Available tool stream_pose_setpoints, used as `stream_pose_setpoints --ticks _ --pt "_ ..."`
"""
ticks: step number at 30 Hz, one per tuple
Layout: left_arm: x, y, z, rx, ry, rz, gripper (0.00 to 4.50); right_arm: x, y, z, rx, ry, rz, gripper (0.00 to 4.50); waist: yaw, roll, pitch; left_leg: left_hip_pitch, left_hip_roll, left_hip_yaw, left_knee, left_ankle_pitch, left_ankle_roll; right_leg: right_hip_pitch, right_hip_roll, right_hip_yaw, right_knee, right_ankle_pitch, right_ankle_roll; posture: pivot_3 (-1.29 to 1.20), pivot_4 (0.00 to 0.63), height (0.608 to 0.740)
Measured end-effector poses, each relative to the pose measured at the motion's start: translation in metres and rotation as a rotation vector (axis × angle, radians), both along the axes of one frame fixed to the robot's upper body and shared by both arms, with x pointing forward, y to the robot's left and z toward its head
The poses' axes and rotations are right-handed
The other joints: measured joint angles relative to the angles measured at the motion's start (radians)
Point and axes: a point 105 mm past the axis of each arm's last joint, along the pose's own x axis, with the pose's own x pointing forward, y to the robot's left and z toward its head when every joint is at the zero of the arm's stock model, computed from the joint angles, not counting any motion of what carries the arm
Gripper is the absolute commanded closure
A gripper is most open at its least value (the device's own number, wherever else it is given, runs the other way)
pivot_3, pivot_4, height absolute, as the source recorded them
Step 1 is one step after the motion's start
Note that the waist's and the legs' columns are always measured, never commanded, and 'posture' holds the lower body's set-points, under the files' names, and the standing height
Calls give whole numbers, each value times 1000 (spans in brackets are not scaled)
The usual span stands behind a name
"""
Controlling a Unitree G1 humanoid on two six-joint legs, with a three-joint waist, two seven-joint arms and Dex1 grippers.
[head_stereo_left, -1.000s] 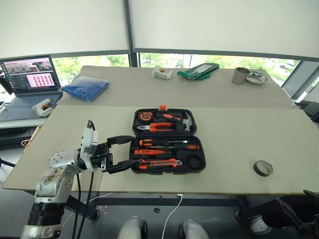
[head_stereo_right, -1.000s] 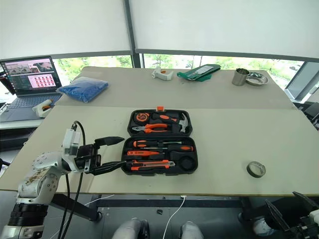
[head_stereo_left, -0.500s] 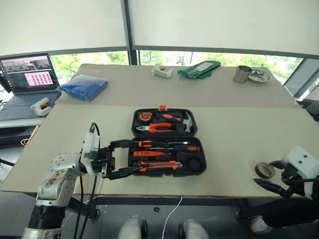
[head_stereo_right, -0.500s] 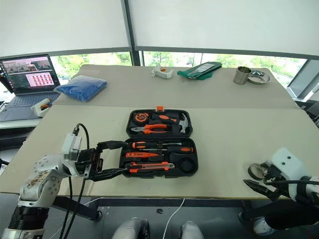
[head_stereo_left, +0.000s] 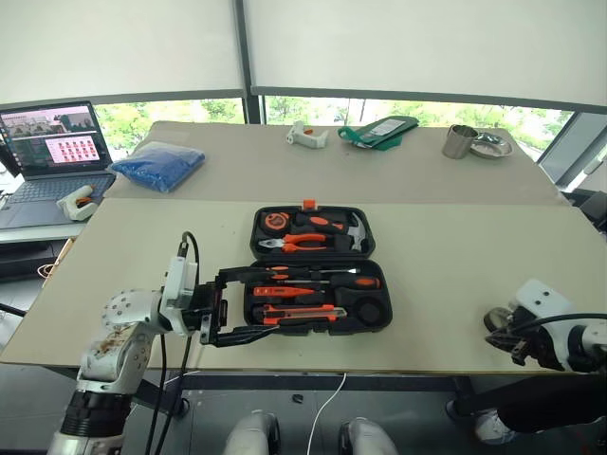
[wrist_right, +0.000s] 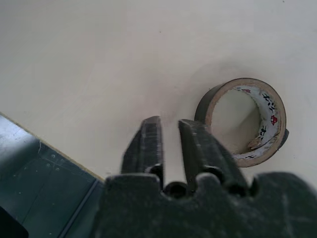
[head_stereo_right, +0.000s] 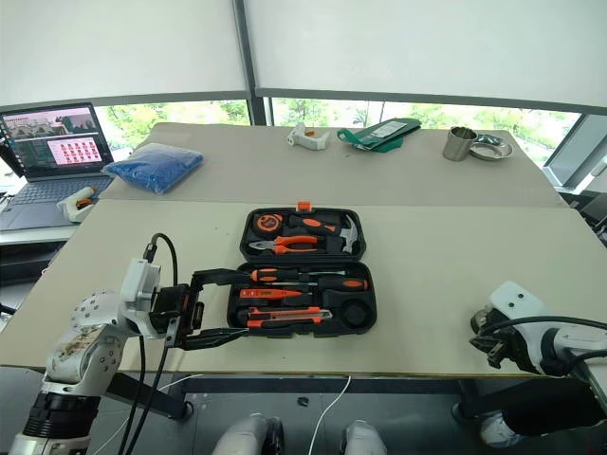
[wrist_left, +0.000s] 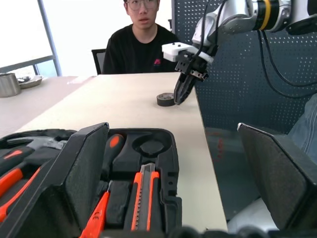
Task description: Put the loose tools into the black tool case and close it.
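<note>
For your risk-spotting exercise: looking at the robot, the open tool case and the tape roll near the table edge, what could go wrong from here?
1. The right gripper is slightly open beside the small grey-black tape roll, not around it; pushing on could nudge the roll off the nearby beige table edge.
2. The left gripper, open, straddles the black plastic tool case's left end; moving it could drag the case or unseat the orange utility knife.

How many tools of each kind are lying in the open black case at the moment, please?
Screwdrivers: 3
Utility knife: 1
Pliers: 1
Hammer: 1
Tape measure: 1
Total: 7
</note>
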Motion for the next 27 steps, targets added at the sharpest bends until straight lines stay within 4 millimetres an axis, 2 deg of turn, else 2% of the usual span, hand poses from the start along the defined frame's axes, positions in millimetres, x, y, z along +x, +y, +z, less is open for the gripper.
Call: stream_pose_setpoints --ticks 5,8,10,16,19,23,26,27 --pt "2 -1 1 6 -9 4 0 8 -10 2 -14 -49 7 4462 -7 0 0 0 1 0 1 0 0 0 1 0 1 0 1 0 150 740" --pt "3 -1 1 6 -6 11 0 3 -1 5 94 -26 10 3721 -7 0 0 0 1 0 1 0 0 0 1 0 1 1 1 0 150 740" --pt "3 0 2 8 -1 18 0 -1 5 11 145 -11 23 2975 -7 0 0 0 2 0 1 0 0 0 1 0 1 1 1 0 150 740" --pt "4 -1 3 7 -3 30 0 4 -12 26 84 -43 -4 1068 -8 0 0 0 2 0 3 0 0 0 1 0 1 1 0 0 150 740" --pt "3 -4 2 7 -2 19 0 9 -24 18 34 -22 -15 1068 -9 0 0 0 2 1 3 0 0 0 1 0 1 2 0 0 150 740" --pt "2 -6 1 8 3 12 0 17 -25 4 27 3 11 1068 -10 0 0 0 2 1 3 0 0 0 1 0 2 2 0 0 150 740" --pt "2 -7 1 6 4 10 0 27 -26 4 19 -24 35 1068 -12 -1 0 1 3 2 3 0 0 0 2 0 2 2 0 0 150 740" --pt "2 -8 0 7 7 5 0 31 -24 3 27 -37 41 1304 -12 -1 0 1 3 2 4 0 0 0 2 0 2 2 0 0 150 740"
